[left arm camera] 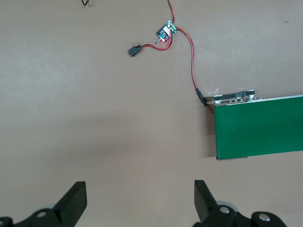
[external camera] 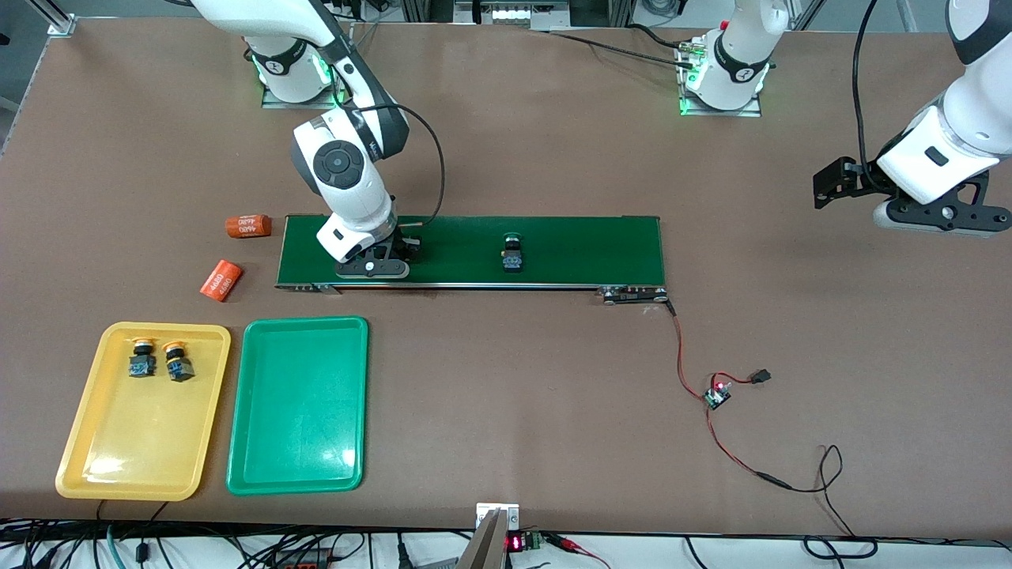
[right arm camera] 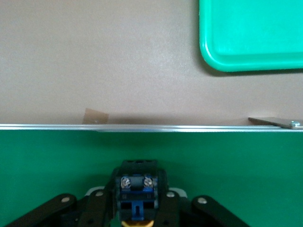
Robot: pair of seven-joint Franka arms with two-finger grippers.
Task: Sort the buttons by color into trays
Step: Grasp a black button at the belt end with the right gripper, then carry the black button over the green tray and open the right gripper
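Note:
My right gripper [external camera: 402, 253] is down on the conveyor belt [external camera: 585, 249], shut on a black-and-blue button [right arm camera: 137, 191]. Only a yellowish sliver shows at the button's cap end in the right wrist view, where the fingers [right arm camera: 102, 203] flank its body. A second button [external camera: 512, 254] lies on the belt's middle; I cannot tell its cap colour. Two yellow-capped buttons [external camera: 142, 356] [external camera: 178, 359] stand in the yellow tray [external camera: 79, 442]. The green tray [external camera: 300, 411] beside it holds nothing and also shows in the right wrist view [right arm camera: 251, 33]. My left gripper [external camera: 830, 186] waits open and empty over bare table at the left arm's end, as the left wrist view [left arm camera: 139, 198] shows.
Two orange cylinders [external camera: 248, 226] [external camera: 220, 280] lie off the belt's end, toward the right arm's end of the table. A small circuit board [external camera: 718, 393] with red wires lies nearer the front camera than the belt's other end. It also shows in the left wrist view [left arm camera: 165, 33].

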